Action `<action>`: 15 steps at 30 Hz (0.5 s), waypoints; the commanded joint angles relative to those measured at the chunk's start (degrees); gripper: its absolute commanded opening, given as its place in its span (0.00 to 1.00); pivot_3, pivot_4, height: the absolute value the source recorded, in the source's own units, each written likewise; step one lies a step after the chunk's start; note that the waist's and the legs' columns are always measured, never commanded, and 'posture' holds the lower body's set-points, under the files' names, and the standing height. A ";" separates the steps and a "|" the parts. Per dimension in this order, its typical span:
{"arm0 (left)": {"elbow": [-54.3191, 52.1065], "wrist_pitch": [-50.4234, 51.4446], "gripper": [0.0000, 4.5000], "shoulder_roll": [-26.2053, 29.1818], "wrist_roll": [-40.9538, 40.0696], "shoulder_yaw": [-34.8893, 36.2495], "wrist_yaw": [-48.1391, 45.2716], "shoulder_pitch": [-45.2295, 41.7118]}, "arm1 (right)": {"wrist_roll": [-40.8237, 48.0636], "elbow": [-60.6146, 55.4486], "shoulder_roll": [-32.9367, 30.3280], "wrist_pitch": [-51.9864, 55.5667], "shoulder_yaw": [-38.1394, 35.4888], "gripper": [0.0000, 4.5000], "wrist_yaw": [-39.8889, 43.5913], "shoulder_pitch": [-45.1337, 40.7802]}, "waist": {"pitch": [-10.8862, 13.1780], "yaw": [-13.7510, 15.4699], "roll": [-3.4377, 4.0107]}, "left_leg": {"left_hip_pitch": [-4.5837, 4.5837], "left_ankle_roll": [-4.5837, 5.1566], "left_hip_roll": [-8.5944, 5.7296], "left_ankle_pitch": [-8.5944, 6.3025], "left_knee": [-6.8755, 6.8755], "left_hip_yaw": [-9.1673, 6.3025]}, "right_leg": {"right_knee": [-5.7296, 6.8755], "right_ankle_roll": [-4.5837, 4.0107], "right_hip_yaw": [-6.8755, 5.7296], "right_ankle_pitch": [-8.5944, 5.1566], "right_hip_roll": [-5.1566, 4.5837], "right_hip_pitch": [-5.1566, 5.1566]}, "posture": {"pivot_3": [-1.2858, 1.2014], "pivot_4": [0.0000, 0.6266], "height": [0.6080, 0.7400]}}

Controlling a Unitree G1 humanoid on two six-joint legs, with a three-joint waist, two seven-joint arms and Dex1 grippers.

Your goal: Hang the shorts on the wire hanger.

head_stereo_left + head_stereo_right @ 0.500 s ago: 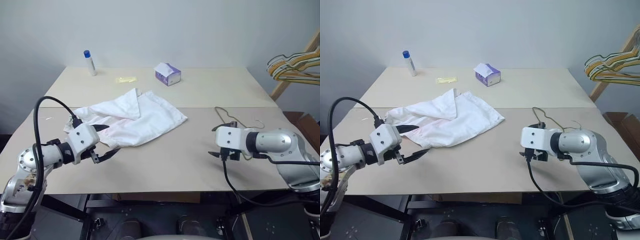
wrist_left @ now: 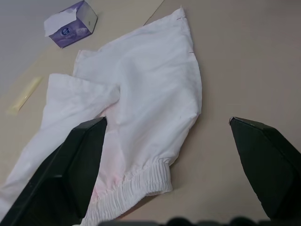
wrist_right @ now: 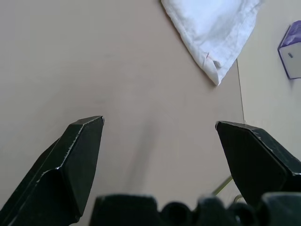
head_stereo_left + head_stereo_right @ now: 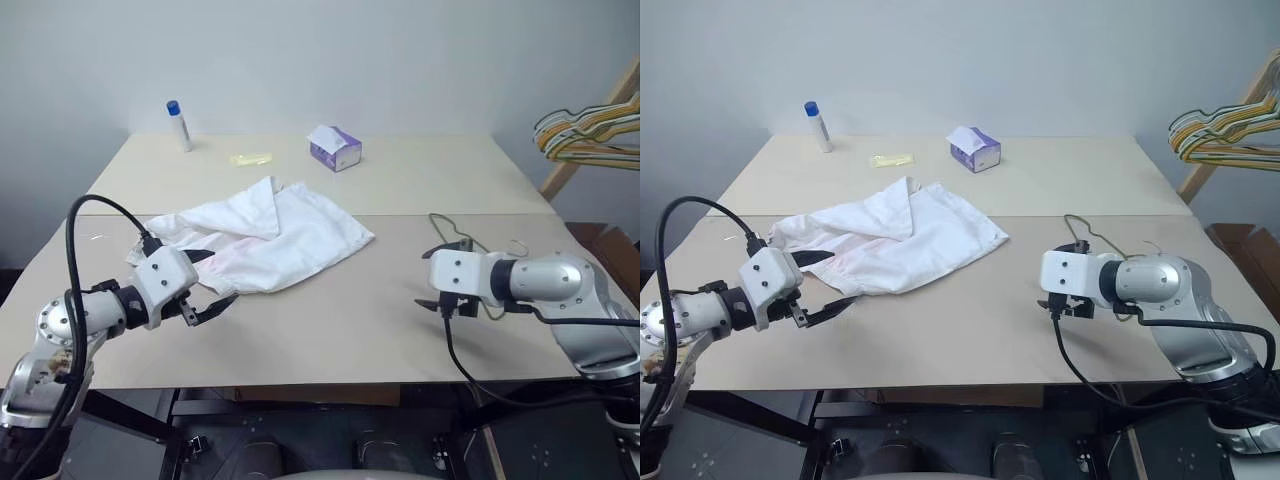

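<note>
The shorts [image 4: 262, 237] lay spread and crumpled on the desk [image 4: 330, 330], left of its middle, waistband toward the left gripper [image 4: 208, 287]. That gripper hung at about 7 o'clock from the cloth, its jaws wide and holding nothing, the upper fingertip over the waistband edge; contact could not be told. In the left wrist view the gathered elastic [image 2: 136, 188] sat between the 2 black fingers [image 2: 70, 174].

The hanger [image 4: 462, 238] lay flat on the desk at about 3 o'clock from the shorts, well apart from them, partly hidden behind the right arm. The right gripper [image 4: 1052, 300] hovered just in front of the hanger, jaws wide and empty, over bare desk, with a corner of the shorts [image 3: 214, 33] far ahead in its wrist view.

At about 1 o'clock from the shorts stood a purple-white tissue box [image 4: 335, 148], a tissue poking from its top; its print was too small to read. A pale yellow strip [image 4: 250, 158] lay at about 12 o'clock, and further left a white bottle [image 4: 180, 126] with a blue cap stood upright. Beyond the desk's right edge, a bunch of coloured hangers [image 4: 590, 135] hung on a wooden rail. Nothing lay between the shorts and the hanger.
</note>
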 commanded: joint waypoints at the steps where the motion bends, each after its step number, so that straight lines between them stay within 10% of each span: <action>1: -0.85 0.25 1.00 1.50 1.25 0.97 0.82 -0.08 | -0.24 -1.82 2.66 2.12 2.17 1.00 -0.68 -3.47 | 0.00 0.13 0.00 | 0.02 0.00 0.00 0.00 0.00 0.00 | 0.01 0.00 0.00 0.00 0.01 0.00 | 0.55 0.00 1.00; 15: 0.15 1.62 1.00 7.73 2.86 2.22 -4.01 6.35 | -6.50 4.72 29.65 8.31 19.32 1.00 -11.32 -12.40 | -0.02 -0.29 -0.01 | -0.01 -0.02 0.02 0.01 -0.01 0.00 | 0.14 -0.06 -0.04 -0.03 0.01 -0.10 | 0.54 0.00 1.00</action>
